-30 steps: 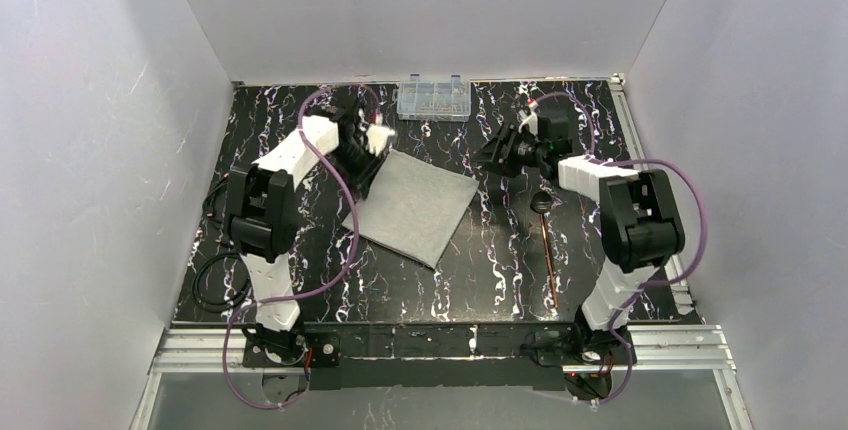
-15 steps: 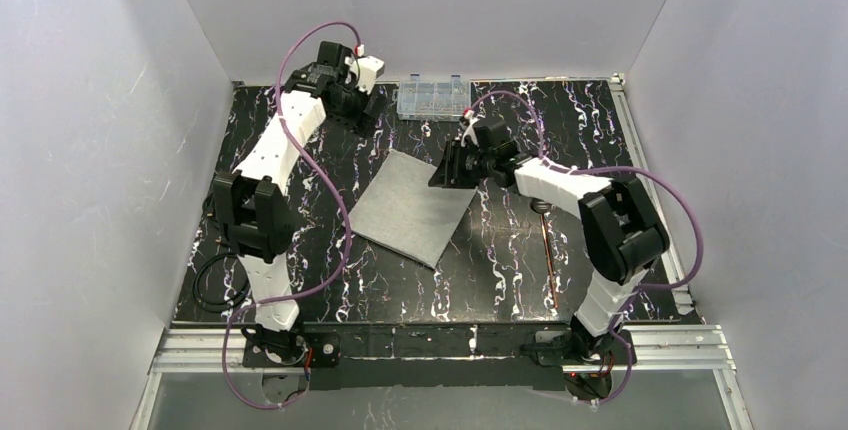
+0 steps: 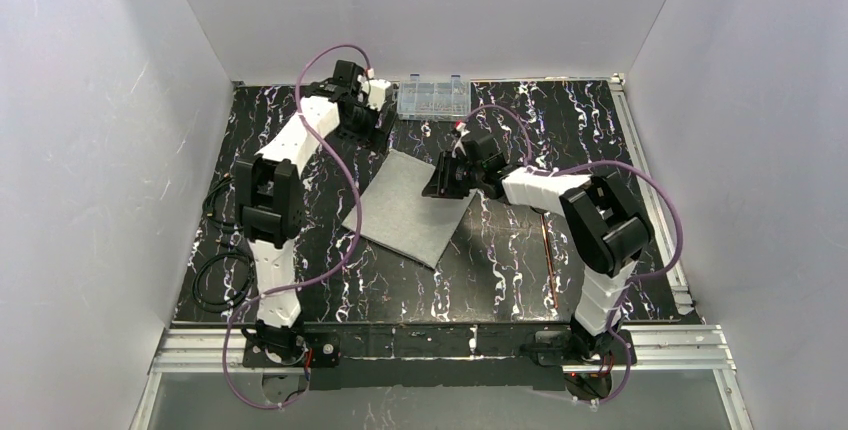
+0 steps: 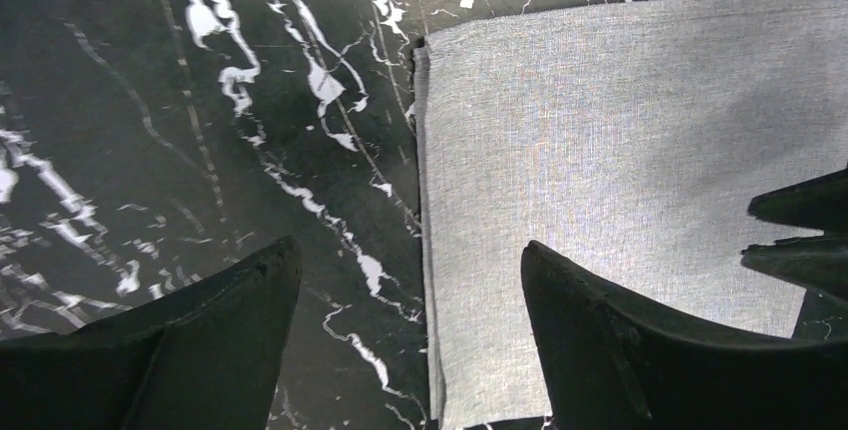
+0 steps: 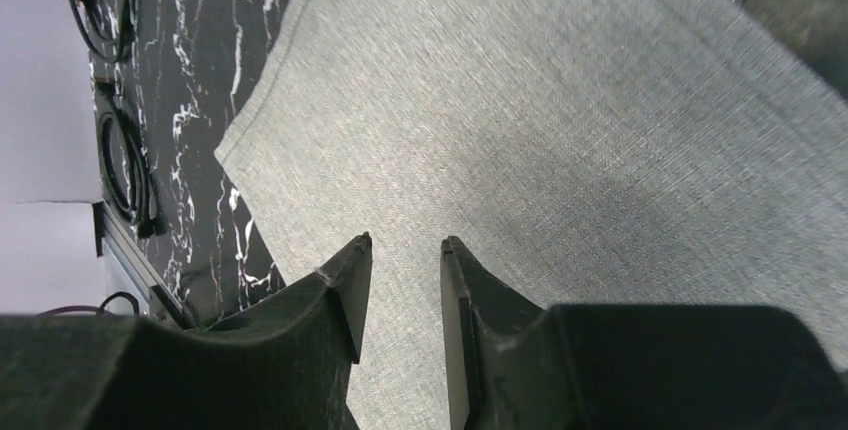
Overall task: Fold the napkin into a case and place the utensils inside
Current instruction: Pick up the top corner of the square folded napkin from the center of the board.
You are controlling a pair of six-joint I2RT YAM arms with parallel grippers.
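Observation:
The napkin (image 3: pixel 410 208) lies flat on the black marbled table as a light-grey folded rectangle. My left gripper (image 3: pixel 374 134) hovers open at its far left corner. In the left wrist view the napkin (image 4: pixel 620 150) has its layered edge between the wide-apart jaws of this gripper (image 4: pixel 410 265). My right gripper (image 3: pixel 436 182) hangs over the napkin's far right part. In the right wrist view this gripper (image 5: pixel 405 242) has a narrow gap and holds nothing above the cloth (image 5: pixel 560 120). A thin copper utensil (image 3: pixel 549 265) lies to the right, partly hidden by the right arm.
A clear plastic compartment box (image 3: pixel 433 97) stands at the back of the table. Black cables (image 3: pixel 215 275) lie by the left edge and show in the right wrist view (image 5: pixel 112 20). White walls enclose the table on three sides.
My right arm swung left from beside the spoon to over the napkin's far right part. My left gripper rose off the middle of the napkin's left edge, went toward the back, then dropped near the napkin's far left corner.

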